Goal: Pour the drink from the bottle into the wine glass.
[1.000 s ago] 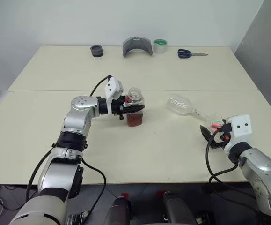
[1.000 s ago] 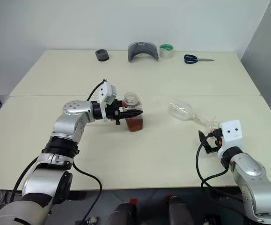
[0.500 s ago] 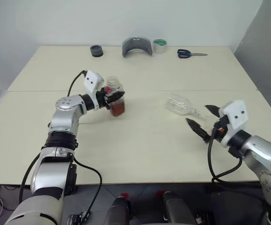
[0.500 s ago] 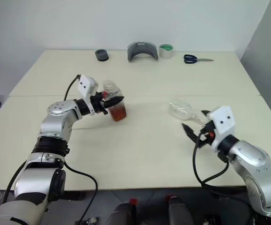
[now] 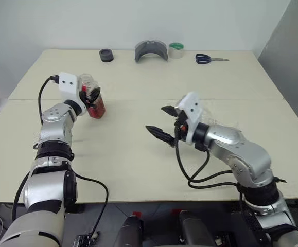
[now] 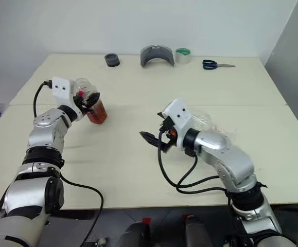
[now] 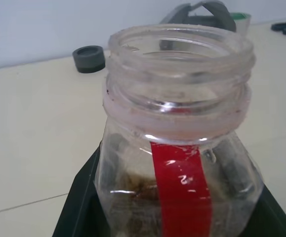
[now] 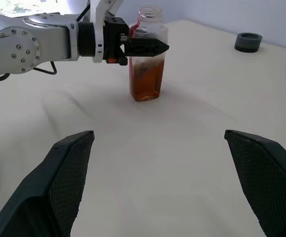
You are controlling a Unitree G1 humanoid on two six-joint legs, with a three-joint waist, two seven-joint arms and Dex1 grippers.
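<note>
Currently clamped upright and uncapped in the left gripper [image 8: 147, 48] above the table [image 5: 138, 154] to retain the drink [image 8: 146, 81], bottle [image 5: 92, 98]; right gripper [image 5: 161, 123] spread wide, empty, beside the toppled wine glass [image 6: 203, 119]

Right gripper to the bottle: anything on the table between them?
Nothing. In the right wrist view, only bare table lies between the open right gripper and the bottle, which the left gripper holds.

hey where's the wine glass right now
In the head views the wine glass lies on its side on the table's right half, just behind the right arm, well apart from the bottle at the left.
</note>
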